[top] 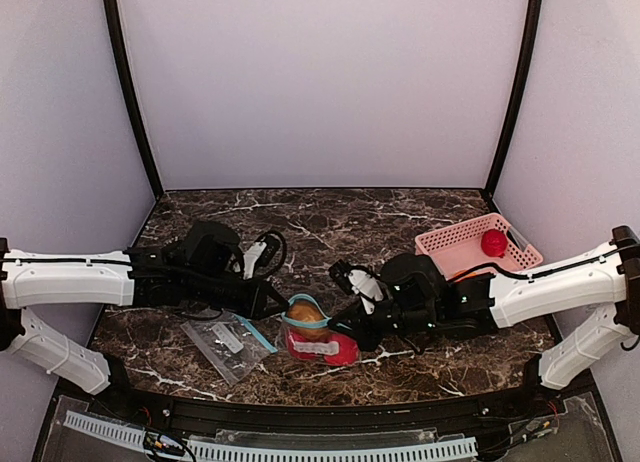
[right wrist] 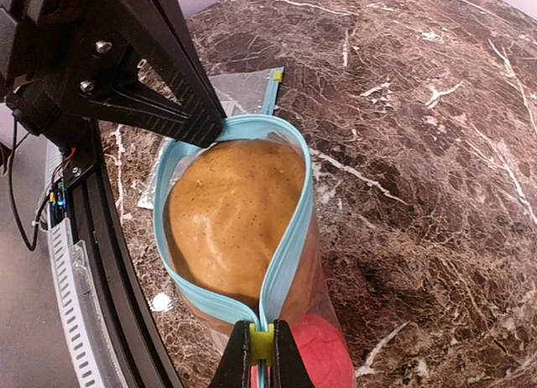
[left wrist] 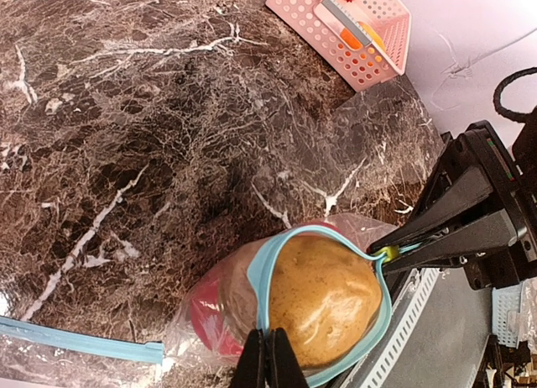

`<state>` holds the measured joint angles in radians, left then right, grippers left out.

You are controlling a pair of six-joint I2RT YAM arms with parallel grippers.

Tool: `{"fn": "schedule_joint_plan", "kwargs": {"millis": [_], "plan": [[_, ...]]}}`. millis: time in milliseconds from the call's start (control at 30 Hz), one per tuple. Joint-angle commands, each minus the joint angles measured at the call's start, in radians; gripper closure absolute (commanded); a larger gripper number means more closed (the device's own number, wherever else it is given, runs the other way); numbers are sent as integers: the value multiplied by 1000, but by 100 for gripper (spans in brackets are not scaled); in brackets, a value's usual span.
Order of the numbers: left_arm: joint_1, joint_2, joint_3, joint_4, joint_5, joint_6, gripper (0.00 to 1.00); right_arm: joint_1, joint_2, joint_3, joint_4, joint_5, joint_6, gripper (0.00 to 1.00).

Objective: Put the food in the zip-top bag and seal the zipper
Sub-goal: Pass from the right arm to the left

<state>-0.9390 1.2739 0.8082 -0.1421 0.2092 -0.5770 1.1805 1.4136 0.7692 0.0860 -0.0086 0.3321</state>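
Observation:
The zip-top bag (top: 316,334) stands at the table's near centre with its mouth open. It holds the brown-tan food (left wrist: 323,296) on top and red food (left wrist: 208,317) below. The teal zipper (right wrist: 289,237) loops open around the brown piece (right wrist: 231,216); the red food (right wrist: 312,351) shows under it. My left gripper (left wrist: 268,344) is shut on the zipper's left end. My right gripper (right wrist: 262,339) is shut on the yellow slider (right wrist: 262,344) at the other end. Another red piece (top: 493,243) and an orange piece (left wrist: 357,37) lie in the pink basket (top: 440,244).
A second clear bag (top: 228,342) with a teal strip and white label lies flat just left of the held bag, under my left arm. The pink basket stands at the back right. The black table rail (top: 330,414) runs close along the near edge.

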Motion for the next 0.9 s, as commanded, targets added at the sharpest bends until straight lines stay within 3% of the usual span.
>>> {"fn": "schedule_joint_plan", "kwargs": {"millis": [0,233,367,467,667,867], "plan": [[-2,2,5,-52,73,38,99,8,9,-5,65,-72,-24,100],[-17,2,-21,21,106,33,99,16,77,44,65,-63,-4,100],[-18,2,-31,26,102,24,99,16,72,74,24,-14,25,79],[-17,13,-35,23,92,19,99,16,52,77,6,-10,30,72],[-17,17,-33,35,81,18,99,18,13,138,-116,60,85,34],[-17,14,-44,62,88,1,99,24,130,305,-306,125,181,25]]}}
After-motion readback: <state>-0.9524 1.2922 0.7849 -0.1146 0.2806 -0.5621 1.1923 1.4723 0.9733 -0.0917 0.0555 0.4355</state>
